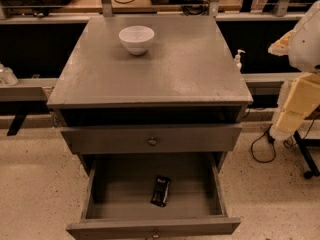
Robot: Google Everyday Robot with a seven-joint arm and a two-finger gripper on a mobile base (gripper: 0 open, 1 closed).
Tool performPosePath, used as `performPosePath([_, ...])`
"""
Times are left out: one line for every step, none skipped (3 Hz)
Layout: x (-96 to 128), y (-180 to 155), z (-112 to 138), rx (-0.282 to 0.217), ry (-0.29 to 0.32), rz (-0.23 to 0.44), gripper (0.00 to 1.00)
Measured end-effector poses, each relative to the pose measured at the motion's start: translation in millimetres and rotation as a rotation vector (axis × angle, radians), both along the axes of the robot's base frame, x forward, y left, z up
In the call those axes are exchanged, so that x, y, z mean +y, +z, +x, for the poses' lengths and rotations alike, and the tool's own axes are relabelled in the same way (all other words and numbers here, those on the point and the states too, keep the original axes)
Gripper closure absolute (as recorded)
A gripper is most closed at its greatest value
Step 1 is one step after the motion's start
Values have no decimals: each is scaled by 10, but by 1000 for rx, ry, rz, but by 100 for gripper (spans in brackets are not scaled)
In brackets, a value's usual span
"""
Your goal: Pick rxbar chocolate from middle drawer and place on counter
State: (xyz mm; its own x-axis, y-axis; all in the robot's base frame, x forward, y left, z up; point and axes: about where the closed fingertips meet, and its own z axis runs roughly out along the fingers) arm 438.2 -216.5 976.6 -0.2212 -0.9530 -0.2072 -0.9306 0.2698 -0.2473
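Observation:
The rxbar chocolate (161, 191), a small flat black wrapped bar, lies on the grey floor of the open middle drawer (120, 196), a little right of centre and slightly tilted. The drawer is pulled out toward me at the bottom of the cabinet. The counter (170, 76) is the broad grey top slab above it. My gripper (294, 109) is with the white and cream arm at the right edge of the view, beside the cabinet at about counter height, far from the bar and touching nothing.
A white bowl (136, 38) stands at the back left of the counter. The like-fronted drawer (152, 140) above the open one is closed. A small pump bottle (239, 59) stands behind the counter's right edge. Cables (262, 146) and a stand foot lie on the floor at the right.

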Motion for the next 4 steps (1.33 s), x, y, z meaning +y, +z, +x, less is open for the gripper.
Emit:
performPosePath([0, 0, 0, 0, 0, 0, 0])
performPosePath([-15, 63, 41, -15, 20, 20, 0])
performPosePath([386, -200, 102, -32, 178, 95, 0])
performPosePath([1076, -569, 28, -96, 404, 142, 0])
